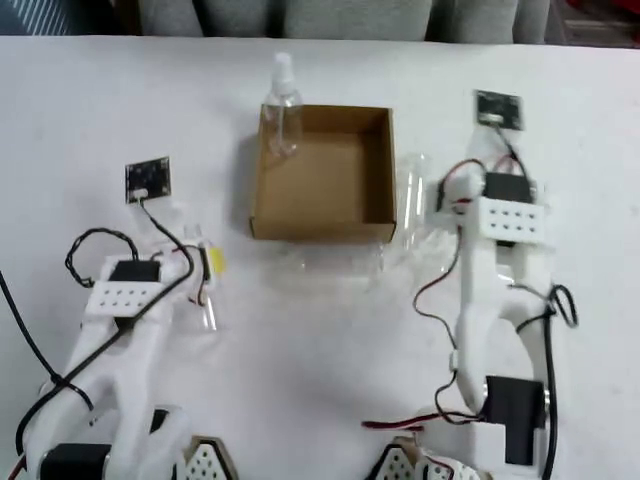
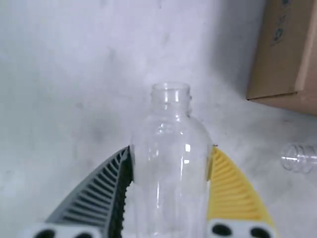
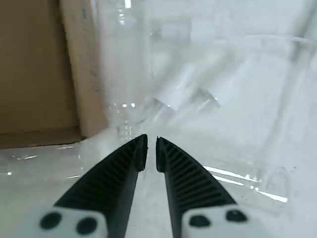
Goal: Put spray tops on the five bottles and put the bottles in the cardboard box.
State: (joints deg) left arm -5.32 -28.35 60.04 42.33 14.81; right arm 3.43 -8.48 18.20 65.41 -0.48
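My left hand (image 2: 169, 148) is clamped around a capless bottle (image 2: 171, 124), its neck left clear, I'd judge, for a spray top. My right hand (image 3: 151, 141) is pinched closed on nothing beside the cardboard box (image 1: 322, 228), where one topped bottle (image 1: 282, 110) stands.

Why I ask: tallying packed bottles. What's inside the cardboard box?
One spray-topped bottle stands in the far left corner of the cardboard box; otherwise bare floor. The near wall hides the floor strip behind it.
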